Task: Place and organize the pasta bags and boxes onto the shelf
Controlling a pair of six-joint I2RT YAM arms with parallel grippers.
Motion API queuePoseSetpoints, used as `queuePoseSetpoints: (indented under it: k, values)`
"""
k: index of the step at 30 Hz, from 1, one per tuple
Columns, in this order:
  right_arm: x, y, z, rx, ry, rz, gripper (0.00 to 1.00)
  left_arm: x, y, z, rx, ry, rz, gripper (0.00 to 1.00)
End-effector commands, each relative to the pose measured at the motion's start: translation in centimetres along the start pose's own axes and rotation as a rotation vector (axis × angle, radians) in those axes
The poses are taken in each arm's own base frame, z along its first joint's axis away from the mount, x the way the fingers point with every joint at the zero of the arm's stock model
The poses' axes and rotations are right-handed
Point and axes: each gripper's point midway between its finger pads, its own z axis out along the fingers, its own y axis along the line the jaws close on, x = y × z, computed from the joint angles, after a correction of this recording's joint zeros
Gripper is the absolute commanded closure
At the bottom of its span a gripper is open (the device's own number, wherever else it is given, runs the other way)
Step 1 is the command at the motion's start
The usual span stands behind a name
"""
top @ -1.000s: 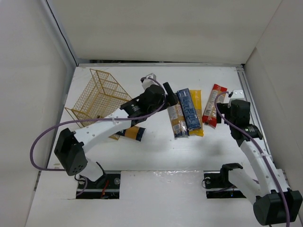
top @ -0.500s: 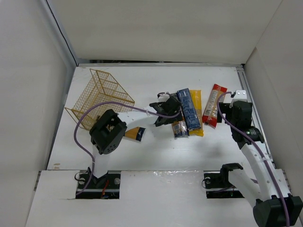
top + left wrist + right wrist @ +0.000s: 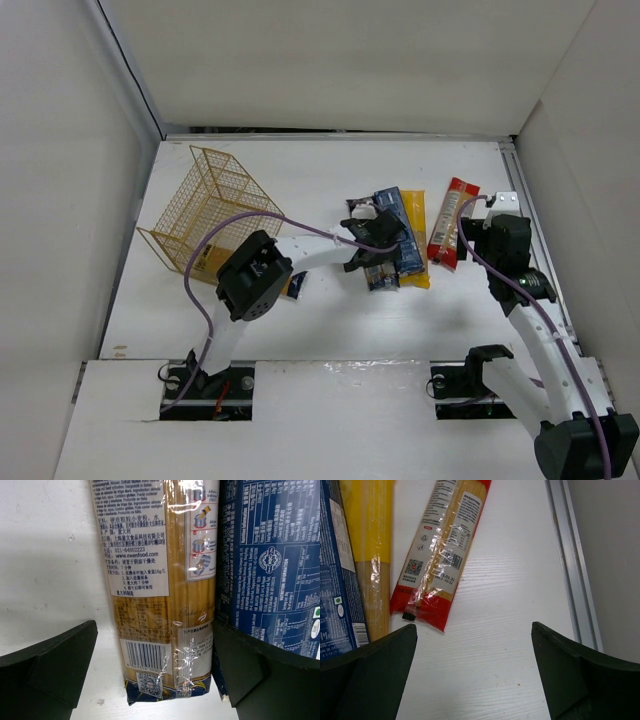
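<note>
left hand [image 3: 375, 245] came down from above and now sits open astride the labelled yellow pack [image 3: 165, 580] lying tight against the blue box [image 3: 270, 555] on the desk [image 3: 50, 555], so a pick looks next, one pack shelved already; right hand [image 3: 475, 645] hangs open by the red bag [image 3: 445, 555].

Navy box [image 3: 270, 555]; red-and-clear bag [image 3: 445, 555]; shelf [image 3: 215, 205] seemingly golden.

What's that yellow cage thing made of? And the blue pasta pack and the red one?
The shelf looks like thin metal wire, painted golden yellow; you can see right through its open grid. The blue box seems to be printed cardboard, flat and matte with straight edges. The red bag looks like shiny clear plastic film: it crinkles, glints and shows the spaghetti inside.
</note>
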Motion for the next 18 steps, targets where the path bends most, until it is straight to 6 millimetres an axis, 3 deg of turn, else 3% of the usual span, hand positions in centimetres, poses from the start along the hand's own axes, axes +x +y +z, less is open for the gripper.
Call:
queuePoseSetpoints:
  k: [1,7,10,12,13,16,17,18]
  values:
    - [-1.3,0.0,0.1,-0.003,-0.059,0.036,0.0,0.0,0.6,-0.4,-0.07,-0.013,-0.01,0.0]
    - [-1.7,0.0,-0.1,-0.003,-0.077,0.042,0.0,0.5,0.8,1.9,-0.117,-0.013,0.006,0.02]
    - [-1.9,-0.1,-0.3,-0.003,-0.087,0.045,0.0,0.5,0.3,2.8,-0.129,-0.006,0.021,0.12]
    - [-2.1,-0.2,-0.5,-0.002,-0.097,0.048,0.0,0.6,0.3,3.1,-0.132,-0.005,0.031,0.26]
    - [-2.1,-0.2,-0.5,-0.002,-0.097,0.048,0.0,0.6,0.3,3.1,-0.132,-0.004,0.032,0.43]
    - [-1.9,-0.2,-0.6,-0.002,-0.099,0.049,0.0,1.1,0.3,3.3,-0.122,0.013,0.041,0.69]
    - [-2.1,-0.3,-0.8,-0.002,-0.109,0.052,0.0,1.2,0.4,3.5,-0.119,0.013,0.056,1.0]
    - [-2.1,-0.3,-0.8,-0.002,-0.109,0.052,0.0,1.0,0.4,3.1,-0.119,0.013,0.056,1.0]
